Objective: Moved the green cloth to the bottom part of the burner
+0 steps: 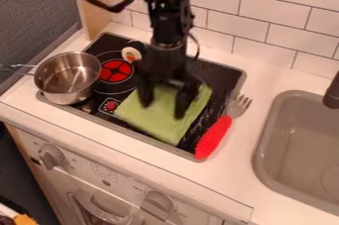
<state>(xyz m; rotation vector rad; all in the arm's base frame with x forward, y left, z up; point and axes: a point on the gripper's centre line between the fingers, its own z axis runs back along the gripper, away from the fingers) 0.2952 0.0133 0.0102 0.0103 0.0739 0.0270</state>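
Note:
The black gripper (162,104) hangs over the right part of the black stove top, its two fingers spread apart and pointing down at the cloth. Beneath it the green cloth (161,126) lies spread out on the stove (225,74), covering its lower middle and right area up to near the front edge. The gripper hides part of the cloth's upper portion. Whether the fingertips touch the cloth I cannot tell. A red burner (116,71) shows to the left of the cloth.
A metal pot (67,78) stands on the stove's left side. A fork with a red handle (214,137) lies along the stove's right edge. Behind the burner is a small round object (132,53). The grey sink (301,144) is at the right, with tiled wall behind.

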